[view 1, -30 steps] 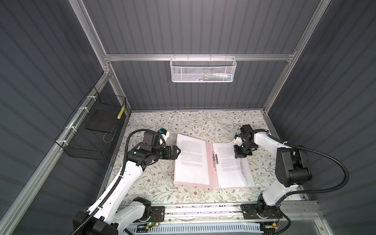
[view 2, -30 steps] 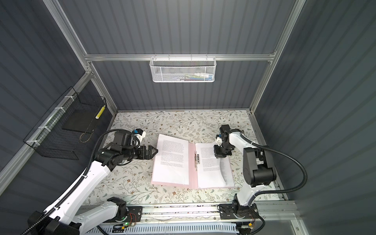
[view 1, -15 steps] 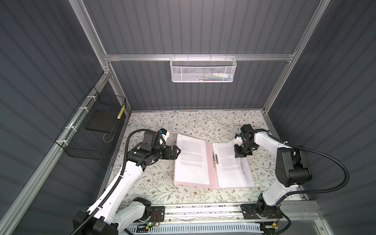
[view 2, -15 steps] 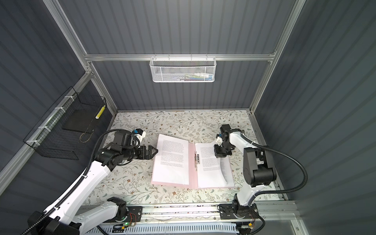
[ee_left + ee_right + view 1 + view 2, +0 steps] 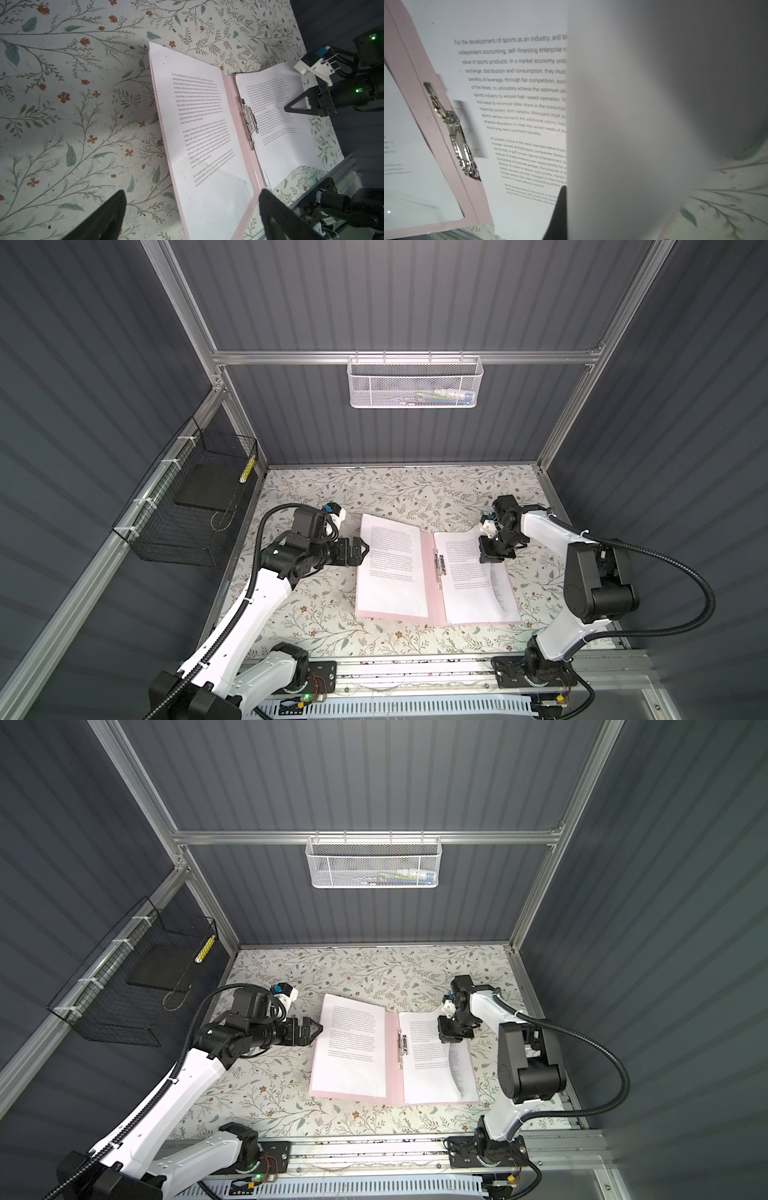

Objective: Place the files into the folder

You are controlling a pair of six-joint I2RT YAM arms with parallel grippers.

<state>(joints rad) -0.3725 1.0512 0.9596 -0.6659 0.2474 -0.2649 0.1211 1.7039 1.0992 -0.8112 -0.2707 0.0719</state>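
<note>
**One sheet pinched, folder lying open**

My right tool (image 5: 492, 558) is closed tight on the top sheet (image 5: 654, 104) of the stack beneath it. That sheet curls up off the stack toward the tool's fingers and fills much of the right wrist view as a blurred grey-white surface. Under it another printed page lies flat, its text readable.

The folder (image 5: 428, 568) lies open and flat on the flowered tabletop (image 5: 316, 614), between my two tools. Its metal clip (image 5: 439, 568) runs along the spine, on the far side of the held sheet from my right tool. The files (image 5: 390, 572) sit on both halves. One printed page lies on the half nearest my left tool, and the others lie on the half under my right tool.

My left tool (image 5: 360, 551) is spread wide and holds nothing. It sits well above the tabletop with its fingertips aimed at the folder's outer edge, just beside it. They do not touch the paper. In the left wrist view its two dark fingers (image 5: 108, 216) frame the near page, with the clip and my right tool beyond.
</note>
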